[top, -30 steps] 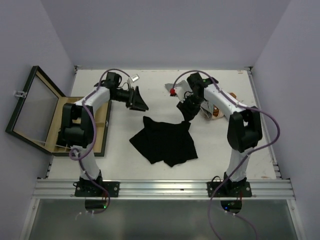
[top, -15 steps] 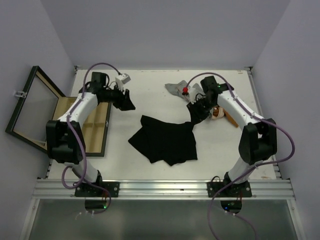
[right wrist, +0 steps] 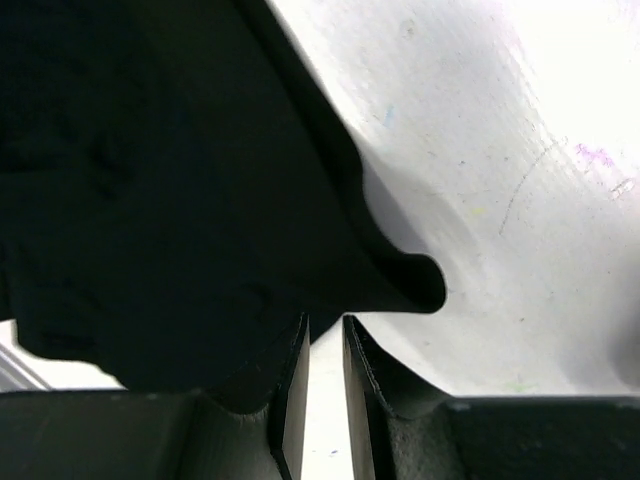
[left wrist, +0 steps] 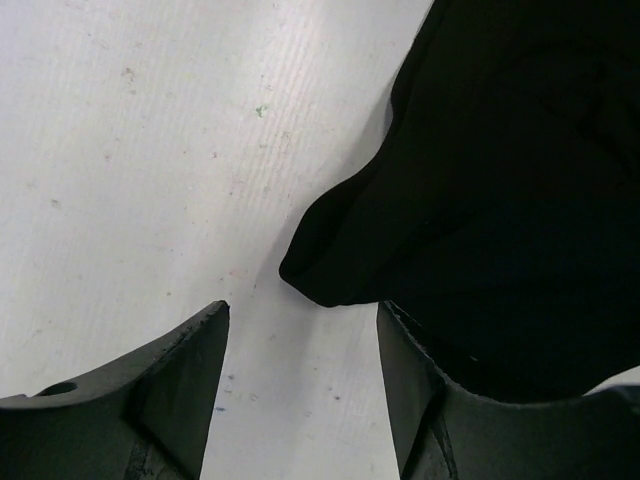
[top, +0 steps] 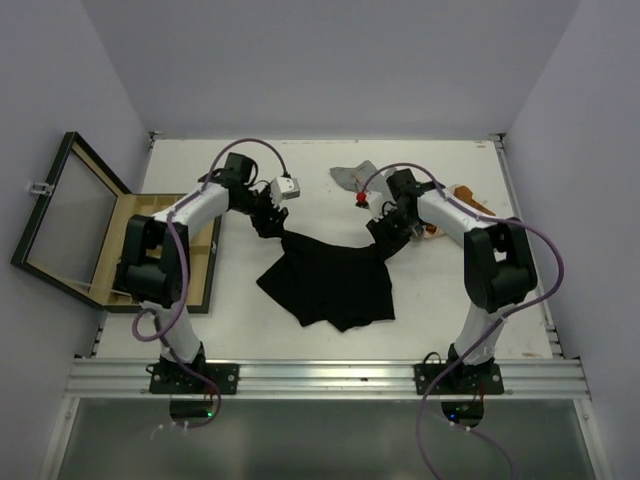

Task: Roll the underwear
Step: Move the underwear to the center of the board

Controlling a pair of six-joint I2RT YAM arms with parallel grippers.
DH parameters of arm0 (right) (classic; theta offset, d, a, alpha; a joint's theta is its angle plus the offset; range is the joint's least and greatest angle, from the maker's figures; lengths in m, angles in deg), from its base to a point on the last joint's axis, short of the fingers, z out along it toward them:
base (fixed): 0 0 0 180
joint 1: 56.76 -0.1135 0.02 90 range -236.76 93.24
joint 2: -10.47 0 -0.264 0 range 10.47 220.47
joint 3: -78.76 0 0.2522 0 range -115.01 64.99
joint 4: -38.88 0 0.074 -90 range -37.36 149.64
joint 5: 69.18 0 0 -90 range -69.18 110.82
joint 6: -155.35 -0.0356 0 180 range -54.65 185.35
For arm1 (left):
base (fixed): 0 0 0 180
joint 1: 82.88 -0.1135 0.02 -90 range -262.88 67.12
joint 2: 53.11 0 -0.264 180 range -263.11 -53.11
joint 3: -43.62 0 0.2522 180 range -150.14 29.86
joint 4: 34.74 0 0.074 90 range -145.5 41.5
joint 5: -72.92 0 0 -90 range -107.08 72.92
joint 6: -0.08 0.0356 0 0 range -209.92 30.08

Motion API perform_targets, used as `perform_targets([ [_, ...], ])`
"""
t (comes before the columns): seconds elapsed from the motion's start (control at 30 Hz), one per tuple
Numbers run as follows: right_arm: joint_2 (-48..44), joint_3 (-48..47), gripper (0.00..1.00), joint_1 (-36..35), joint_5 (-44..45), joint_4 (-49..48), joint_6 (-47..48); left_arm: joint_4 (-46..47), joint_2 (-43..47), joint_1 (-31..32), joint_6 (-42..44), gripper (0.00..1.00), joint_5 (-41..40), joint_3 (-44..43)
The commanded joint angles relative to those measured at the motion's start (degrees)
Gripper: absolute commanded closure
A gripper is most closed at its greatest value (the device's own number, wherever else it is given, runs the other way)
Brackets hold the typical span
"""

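On worktop (top: 240,330) centre: black underwear (top: 335,285) spread flat | left gripper (left wrist: 300,312) jaws released, cloth corner just ahead between them | right gripper (right wrist: 325,325) jaws nearly closed at opposite far corner, grip unclear

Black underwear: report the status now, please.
Left claw open at black underwear corner. Right claw nearly shut at its edge, grip unclear. Garment spread, unrolled. No obstruction.

The white tabletop (top: 300,170) carries the black underwear (top: 335,280), spread fairly flat near its middle with a few folds along its far edge. By the far edge lies a crumpled grey garment (top: 350,173). Toward the far right, partly hidden by an arm, is what may be an orange-brown garment (top: 462,190). At the left edge rests a wooden box (top: 205,270), its glass lid (top: 65,215) swung open outward.
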Motion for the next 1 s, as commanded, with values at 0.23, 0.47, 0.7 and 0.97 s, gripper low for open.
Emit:
perform_targets([
  [0.23,5.9,1.7,0.83,1.6,14.7,-2.3,-1.0,-4.1,-5.3,-0.4,6.4,0.44,-2.1,-4.2],
  [0.47,-4.9,4.1,0.90,1.9,7.4,5.7,-1.8,-6.5,7.1,-0.5,2.7,0.46,-9.5,9.1],
  [0.7,-4.0,-7.4,0.68,0.5,3.5,3.8,-4.8,-3.4,10.6,-0.3,-3.2,0.44,-7.9,16.2],
  [0.97,9.3,-19.4,0.61,0.2,4.6,4.7,-0.7,-1.9,6.4,-0.2,-5.6,0.44,-7.2,15.7],
])
